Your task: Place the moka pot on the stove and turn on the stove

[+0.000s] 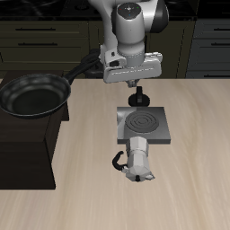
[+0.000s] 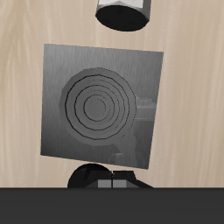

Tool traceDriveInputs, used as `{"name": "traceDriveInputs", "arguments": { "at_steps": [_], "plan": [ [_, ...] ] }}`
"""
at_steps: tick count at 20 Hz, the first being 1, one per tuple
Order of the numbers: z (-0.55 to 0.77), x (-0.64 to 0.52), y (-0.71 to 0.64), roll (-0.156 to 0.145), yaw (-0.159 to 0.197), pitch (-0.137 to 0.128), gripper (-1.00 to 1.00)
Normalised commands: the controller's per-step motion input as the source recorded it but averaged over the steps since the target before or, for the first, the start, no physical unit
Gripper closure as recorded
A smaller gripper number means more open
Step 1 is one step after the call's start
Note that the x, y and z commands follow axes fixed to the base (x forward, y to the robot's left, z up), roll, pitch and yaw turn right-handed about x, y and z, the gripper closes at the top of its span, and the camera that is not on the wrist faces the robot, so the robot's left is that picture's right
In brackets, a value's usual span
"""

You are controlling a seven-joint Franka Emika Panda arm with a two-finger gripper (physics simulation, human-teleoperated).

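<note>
The stove (image 1: pixel 144 128) is a flat grey square with a dark ringed burner (image 2: pixel 96 107), lying mid-table. Its small black knob (image 2: pixel 86 178) sits at the back edge. The silver moka pot (image 1: pixel 139 159), with a black handle, lies on its side on the wooden table just off the stove's front edge, not on the burner; the wrist view shows only its base end. My gripper (image 1: pixel 137 95) hangs right over the knob, far from the pot. Its fingers (image 2: pixel 107 182) are pressed together, shut, with nothing seen between them.
A black frying pan (image 1: pixel 34 94) rests on a dark low cabinet (image 1: pixel 27 144) on the table, well away from the stove. Dark drawers line the wall behind the robot.
</note>
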Motion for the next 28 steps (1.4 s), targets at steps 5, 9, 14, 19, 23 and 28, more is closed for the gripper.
{"name": "traceDriveInputs", "arguments": {
  "at_steps": [5, 9, 14, 19, 23, 28],
  "plan": [
    [-0.05, -0.09, 0.03, 0.021, 0.01, 0.013, 1.0],
    [-0.03, 0.03, -0.03, -0.017, 0.004, 0.011, 1.0],
    [-0.11, 0.0, -0.03, -0.003, -0.005, 0.03, 1.0],
    [-0.07, -0.01, 0.04, 0.002, 0.009, 0.015, 1.0],
    [-0.03, 0.02, -0.01, -0.021, 0.004, 0.014, -1.0],
    [0.09, 0.05, -0.05, -0.035, 0.006, -0.029, -1.0]
  ]
}}
